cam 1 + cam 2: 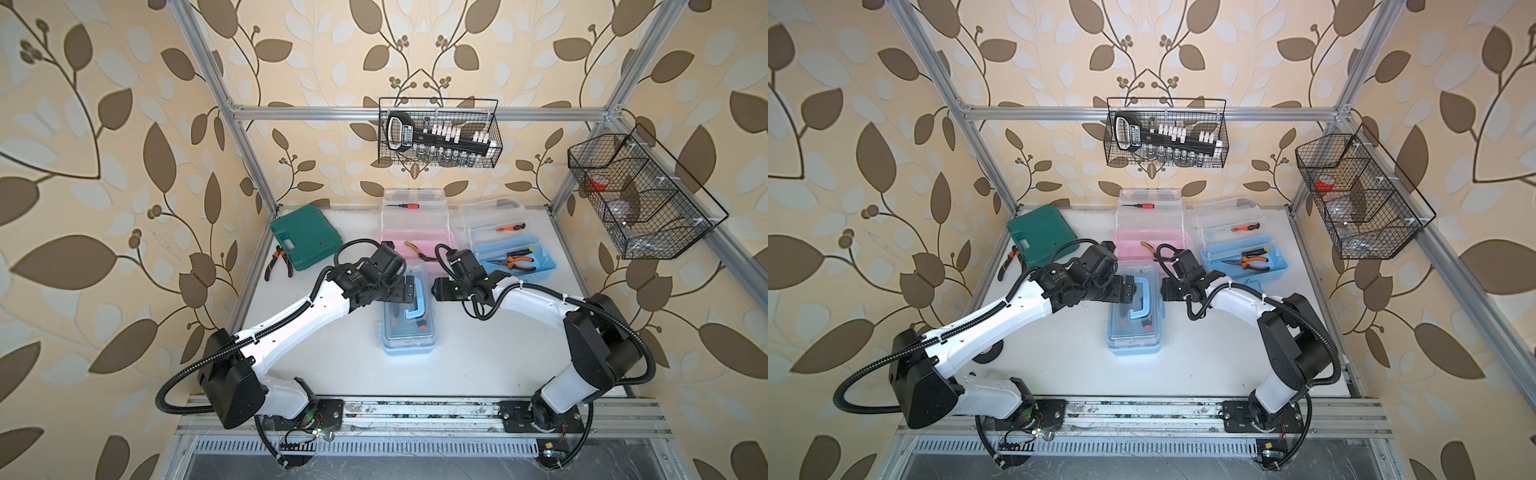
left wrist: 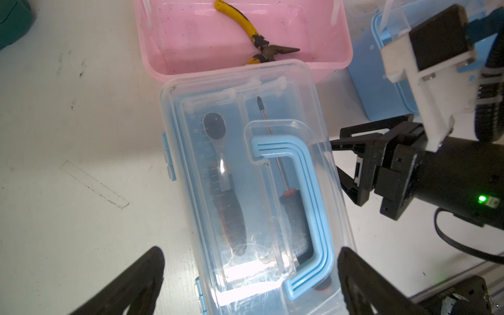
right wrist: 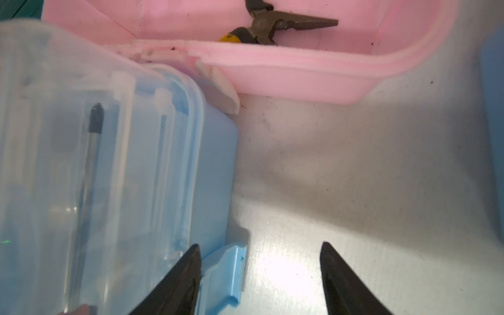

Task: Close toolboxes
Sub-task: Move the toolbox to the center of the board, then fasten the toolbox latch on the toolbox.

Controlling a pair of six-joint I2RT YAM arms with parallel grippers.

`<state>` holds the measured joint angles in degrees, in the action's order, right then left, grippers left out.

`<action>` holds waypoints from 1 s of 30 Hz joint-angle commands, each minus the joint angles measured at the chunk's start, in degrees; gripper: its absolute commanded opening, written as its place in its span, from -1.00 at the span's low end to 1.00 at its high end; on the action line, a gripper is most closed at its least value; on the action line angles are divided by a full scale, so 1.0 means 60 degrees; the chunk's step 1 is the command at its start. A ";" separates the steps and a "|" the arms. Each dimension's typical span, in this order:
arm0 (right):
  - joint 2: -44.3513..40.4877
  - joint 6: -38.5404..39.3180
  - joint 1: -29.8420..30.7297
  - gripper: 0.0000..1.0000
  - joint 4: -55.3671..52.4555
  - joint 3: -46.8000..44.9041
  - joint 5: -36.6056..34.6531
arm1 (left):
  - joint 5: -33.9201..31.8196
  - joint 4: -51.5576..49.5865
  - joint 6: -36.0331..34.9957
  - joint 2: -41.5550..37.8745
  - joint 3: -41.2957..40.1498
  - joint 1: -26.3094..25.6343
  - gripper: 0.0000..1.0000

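Left end effector [image 2: 248,256]: released wide, empty, over the near blue toolbox [image 1: 409,328] mid-tabletop, probably to hold its lowered lid down. Right end effector [image 3: 259,245]: half-spread, grasping nothing, at the unclipped side latch [image 3: 226,272], likely to snap it. Pink toolbox [image 1: 399,245], far blue toolbox [image 1: 546,266] behind: lids up.

- Front toolbox [image 1: 409,332]: table [image 1: 478,353] ctr.
- Middle toolbox [image 1: 440,243]: just behind it; pliers [image 1: 413,247] inside.
- Right toolbox [image 1: 544,255]: rear rt.
- Case [image 1: 305,237]: rear left; loose pliers [image 1: 277,264] just beside.
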<state>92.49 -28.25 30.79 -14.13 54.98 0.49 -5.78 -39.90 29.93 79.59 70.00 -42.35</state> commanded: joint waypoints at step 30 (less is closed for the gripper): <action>-0.1615 -0.0682 0.0945 0.30 0.4958 -0.4893 0.0551 | 0.0354 -0.0659 0.0029 0.2288 0.0591 -0.0178 0.98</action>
<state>81.25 -30.87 36.05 10.87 26.81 7.07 -5.69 -43.51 30.15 92.75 74.22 -43.07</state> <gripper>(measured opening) 0.652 0.989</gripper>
